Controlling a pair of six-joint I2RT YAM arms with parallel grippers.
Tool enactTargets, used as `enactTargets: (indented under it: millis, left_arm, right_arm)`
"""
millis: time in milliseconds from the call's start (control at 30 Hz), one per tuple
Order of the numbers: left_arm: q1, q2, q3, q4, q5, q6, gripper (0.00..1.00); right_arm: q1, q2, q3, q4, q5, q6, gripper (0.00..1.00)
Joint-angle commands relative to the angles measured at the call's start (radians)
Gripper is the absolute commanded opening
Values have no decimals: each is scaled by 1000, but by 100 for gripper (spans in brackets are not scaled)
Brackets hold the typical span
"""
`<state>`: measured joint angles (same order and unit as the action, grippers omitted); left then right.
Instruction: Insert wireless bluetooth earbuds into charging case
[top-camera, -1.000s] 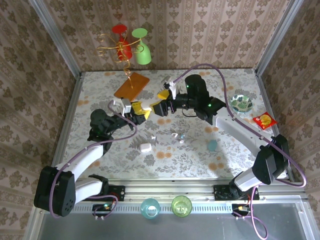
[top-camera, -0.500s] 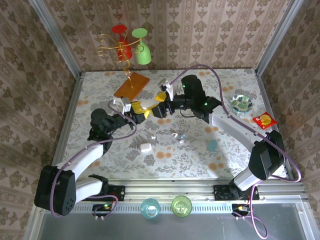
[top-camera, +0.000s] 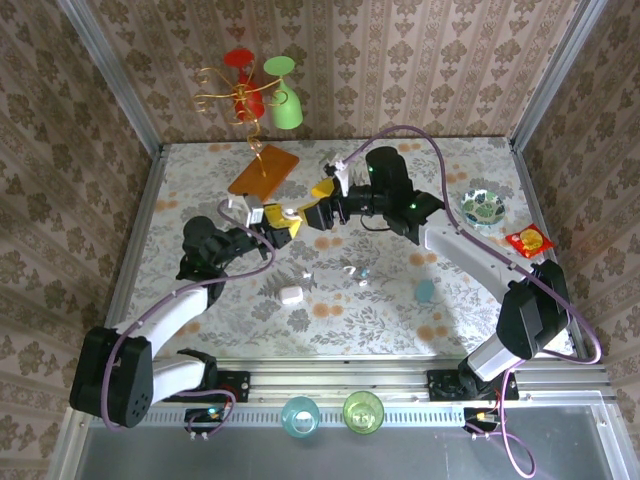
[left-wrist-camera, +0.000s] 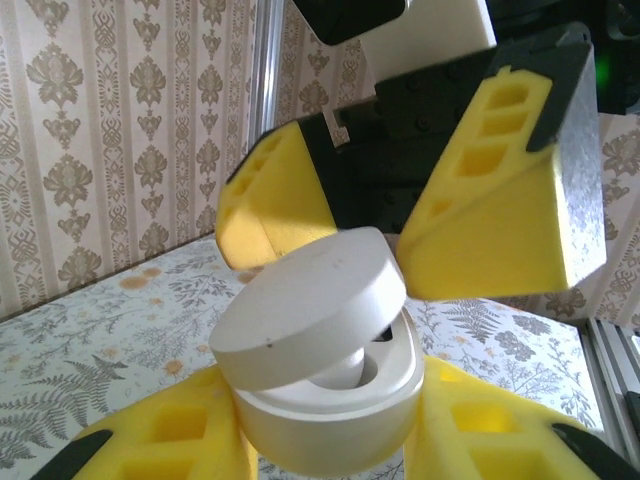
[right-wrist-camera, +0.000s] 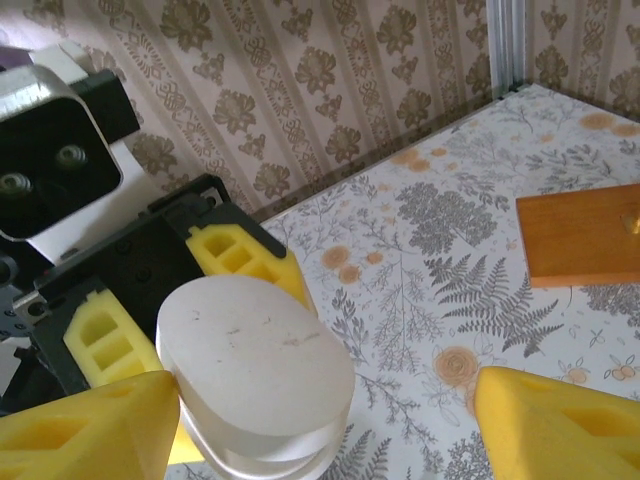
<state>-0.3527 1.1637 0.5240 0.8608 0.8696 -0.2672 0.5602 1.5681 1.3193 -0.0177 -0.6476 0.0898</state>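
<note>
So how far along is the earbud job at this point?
Done: the left gripper holds the charging case off the table, its lid ajar. In hand: the open right gripper brackets that lid. Left: the earbuds lie loose on the table, not yet inserted.

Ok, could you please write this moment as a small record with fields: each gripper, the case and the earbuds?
left gripper: shut on the charging case, holding it up off the table
lid: partly raised and tilted
right gripper: open, set around the lid
earbuds: small pieces lying loose on the table
second case: white, lying on the table near the earbuds
</note>
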Motion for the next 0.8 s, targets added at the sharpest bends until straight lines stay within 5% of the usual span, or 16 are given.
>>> enactTargets:
  millis: [0,333,533,767]
  left_arm:
    - [-14,-9,14,77,83,-6,27]
    - [-29,-10,15,107,130,-20,27]
    - [-31,-10,15,109,126,-18,27]
    - [-30,1,15,124,123,-20,28]
  right_arm:
    - [-13,3,17,34,37,24,78]
    - [-13,22,32,31,21,13,66]
    - [-13,14,25,30,-54,0,49]
    - [-13,-13,1,25,-86,-27,18]
